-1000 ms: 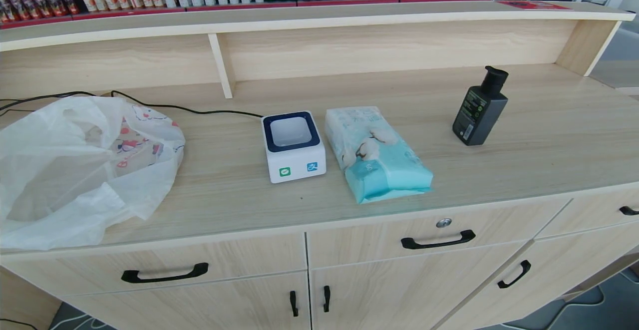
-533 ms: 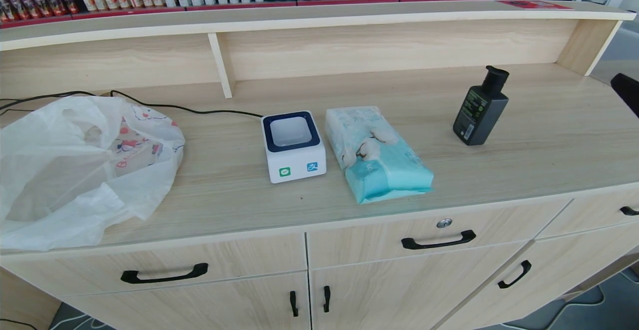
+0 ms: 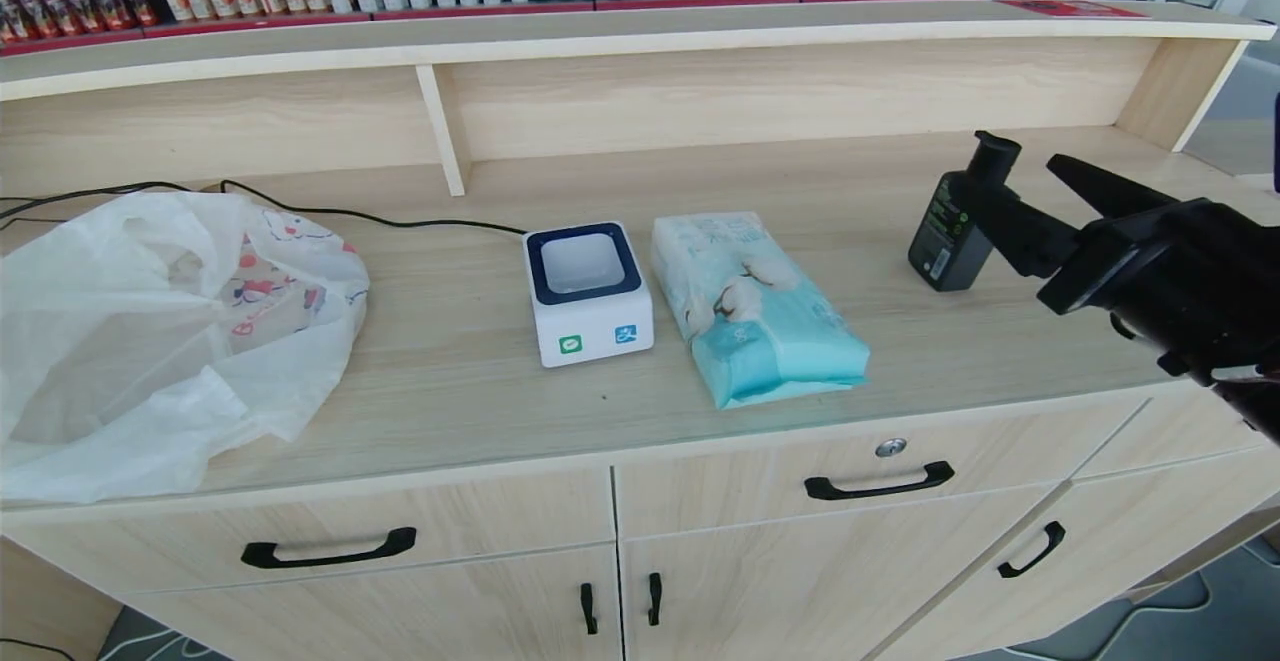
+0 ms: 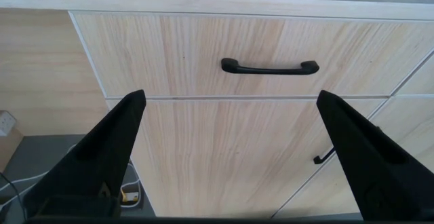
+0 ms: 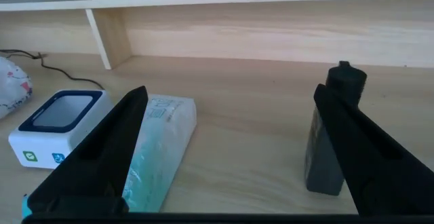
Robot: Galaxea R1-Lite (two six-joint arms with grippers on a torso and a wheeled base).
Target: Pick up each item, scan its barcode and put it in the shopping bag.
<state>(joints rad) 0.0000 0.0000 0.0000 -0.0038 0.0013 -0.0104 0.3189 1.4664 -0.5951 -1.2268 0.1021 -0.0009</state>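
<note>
bottle [image 3: 942,239]: dark, squarish, upright, black cap (perhaps a pump) | right pincer [image 3: 1012,179]: spread, near it | left pincer [image 4: 230,96]: spread

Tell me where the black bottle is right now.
In the head view the black bottle stands upright on the counter's right side, right of the tissue pack, with the open right gripper near it.

1. A dark, black-capped bottle [image 3: 948,233] is being seen standing upright at the right of the counter [image 3: 1000,341], well apart from the pack.
2. A teal soft pack [image 3: 760,306] is being seen lying flat, just right of the scanner.
3. A white scanner [image 3: 588,291], window upward, is being seen sitting between pack and bag.
4. A translucent white bag [image 3: 150,341] is being seen lying crumpled at the left.
</note>
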